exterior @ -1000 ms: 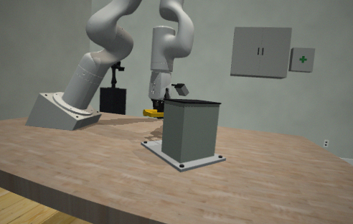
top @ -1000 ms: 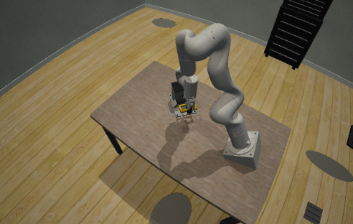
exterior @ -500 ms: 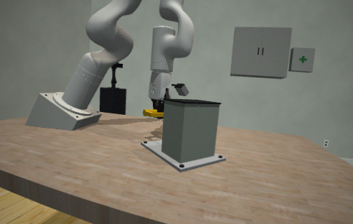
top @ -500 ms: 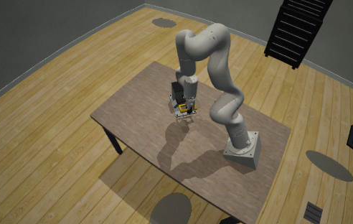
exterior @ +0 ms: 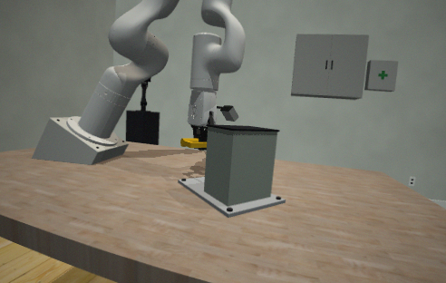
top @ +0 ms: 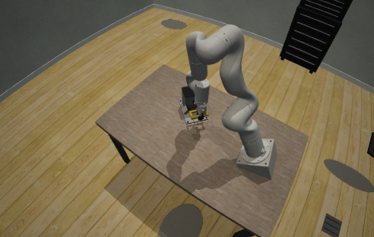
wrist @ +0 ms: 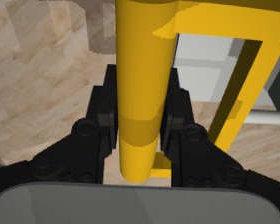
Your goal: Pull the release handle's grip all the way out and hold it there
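We are looking first at the gripper (wrist: 140,137): its black jaws are closed on the yellow bar of the release handle's grip (wrist: 145,63), one finger (wrist: 104,119) pressing on the left side of the bar and the other on the right side. The jaws are standing only a little apart, as wide as the bar is thick, and we are seeing them touch nothing else.

Some parts are hard to make out. In the exterior view the grey housing (exterior: 240,164) is standing in front of the grip, so only a small yellow end is showing to its left, and the fingertips are hidden behind the housing's corner. In the top view the wrist is covering most of the grip, and we cannot tell there how the fingers are sitting. In the wrist view the lower end of the bar is in view, ending just short of the gripper's grey body.

The grip is sitting above the bench (top: 147,121), just in front of the housing, which stands on a light base plate (exterior: 193,186). The bar's long axis is lying level and running across the front of the housing, and yellow side arms are leading from it back towards the housing.
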